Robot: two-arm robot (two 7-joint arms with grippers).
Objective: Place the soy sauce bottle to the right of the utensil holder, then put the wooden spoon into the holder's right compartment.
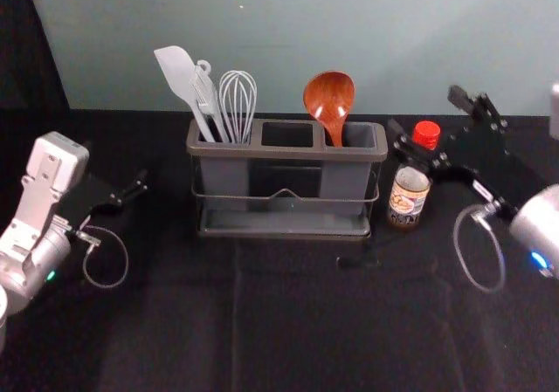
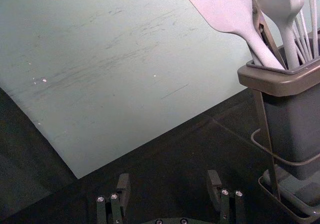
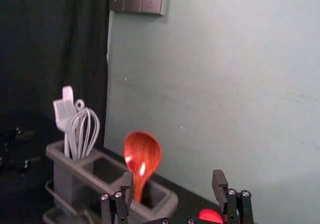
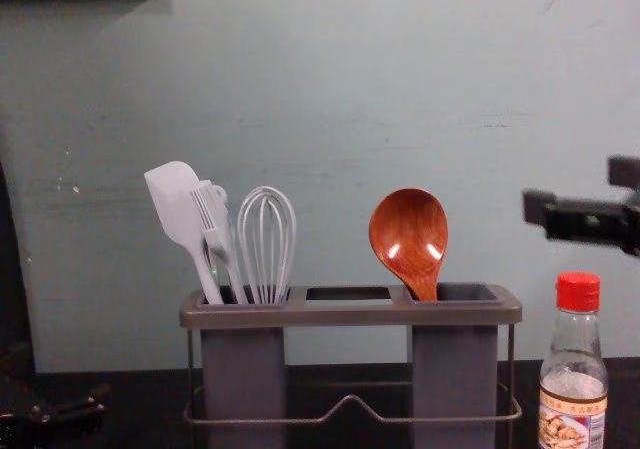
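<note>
Here, right claw [image 1: 426,113] near one bottle [image 1: 408,198]; left claw [image 1: 120,175] beside holder [image 1: 288,153] with one spoon [image 1: 329,95]; both spread.

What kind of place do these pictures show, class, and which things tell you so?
Probably a test bench set up like a kitchen counter: a utensil holder, a whisk and a soy sauce bottle suggest cooking.

Pale arms [image 1: 39,191] carry black grippers [image 1: 426,113], looped grey cables [image 1: 455,237], green and blue lights [image 1: 540,259].
</note>
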